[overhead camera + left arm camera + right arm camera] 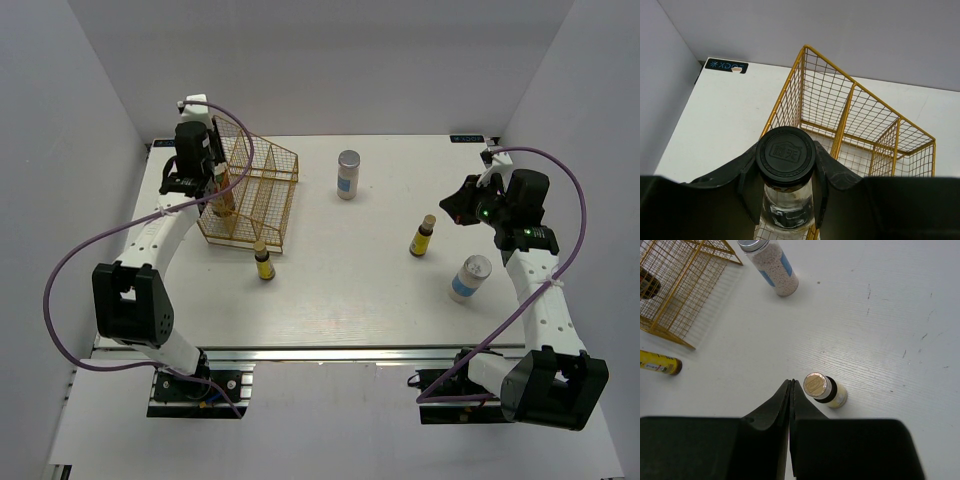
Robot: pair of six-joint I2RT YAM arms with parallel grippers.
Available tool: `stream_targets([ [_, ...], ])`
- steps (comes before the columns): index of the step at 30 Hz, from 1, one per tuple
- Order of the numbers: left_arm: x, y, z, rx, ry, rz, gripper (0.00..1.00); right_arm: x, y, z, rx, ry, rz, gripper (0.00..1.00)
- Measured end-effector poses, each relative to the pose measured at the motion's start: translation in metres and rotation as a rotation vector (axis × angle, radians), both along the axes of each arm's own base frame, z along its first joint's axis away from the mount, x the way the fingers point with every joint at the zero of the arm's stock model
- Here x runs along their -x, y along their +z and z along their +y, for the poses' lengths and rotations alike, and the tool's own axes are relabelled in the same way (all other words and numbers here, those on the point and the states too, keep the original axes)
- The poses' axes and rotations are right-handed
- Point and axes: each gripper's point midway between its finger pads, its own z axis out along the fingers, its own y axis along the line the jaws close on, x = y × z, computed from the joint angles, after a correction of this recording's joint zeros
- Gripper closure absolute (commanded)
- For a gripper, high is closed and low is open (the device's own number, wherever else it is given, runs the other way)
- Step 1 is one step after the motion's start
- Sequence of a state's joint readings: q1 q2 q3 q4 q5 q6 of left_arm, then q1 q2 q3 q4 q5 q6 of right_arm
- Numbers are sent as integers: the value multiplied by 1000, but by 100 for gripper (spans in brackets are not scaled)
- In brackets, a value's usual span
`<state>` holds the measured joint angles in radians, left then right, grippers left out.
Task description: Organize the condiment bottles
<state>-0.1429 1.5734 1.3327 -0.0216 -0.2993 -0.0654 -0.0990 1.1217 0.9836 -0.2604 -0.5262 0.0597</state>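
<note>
While my left gripper (785, 192) clamps the black-capped bottle (785, 156) just under its cap — likely rigid, slippery glass, I judge — my right gripper (791, 389) sits closed, empty.

Table (360, 300): rack (270, 185), far jar (348, 175), near jar (470, 279), left bottle (264, 262), right bottle (423, 236).

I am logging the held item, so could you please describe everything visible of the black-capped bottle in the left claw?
The black-capped bottle is held upright: a round cap embossed with a square mark, over a clear glass neck. A reddish label shows on its body. The left claw clamps it from both sides at the cap and neck. It is within the left end of the gold wire rack; whether its base touches down is unclear.
</note>
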Motion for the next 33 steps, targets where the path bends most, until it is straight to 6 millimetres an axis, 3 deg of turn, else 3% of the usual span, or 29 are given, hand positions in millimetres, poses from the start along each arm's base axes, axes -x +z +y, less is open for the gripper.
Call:
stream_targets([
  [1, 1, -1, 0, 2, 0, 1, 100, 0, 0, 0, 0, 0, 0, 97],
  [6, 6, -5, 0, 12, -1, 7, 78, 0, 0, 0, 0, 0, 0, 96],
  [17, 17, -13, -2, 35, -15, 21, 42, 0, 0, 0, 0, 1, 0, 92],
  [19, 17, -5, -4, 45, -19, -5, 32, 0, 0, 0, 0, 1, 0, 90],
  [24, 23, 28, -5, 66, -34, -95, 24, 0, 0, 0, 0, 1, -1, 85],
  [28, 28, 42, -6, 73, -42, -128, 21, 0, 0, 1, 3, 10, -4, 67],
  [30, 29, 46, -7, 74, -48, -135, 20, 2, 1, 4, 4, 34, -10, 49],
  [33, 32, 54, -10, 78, -69, -146, 18, 6, 3, 10, 13, 97, -36, 38],
])
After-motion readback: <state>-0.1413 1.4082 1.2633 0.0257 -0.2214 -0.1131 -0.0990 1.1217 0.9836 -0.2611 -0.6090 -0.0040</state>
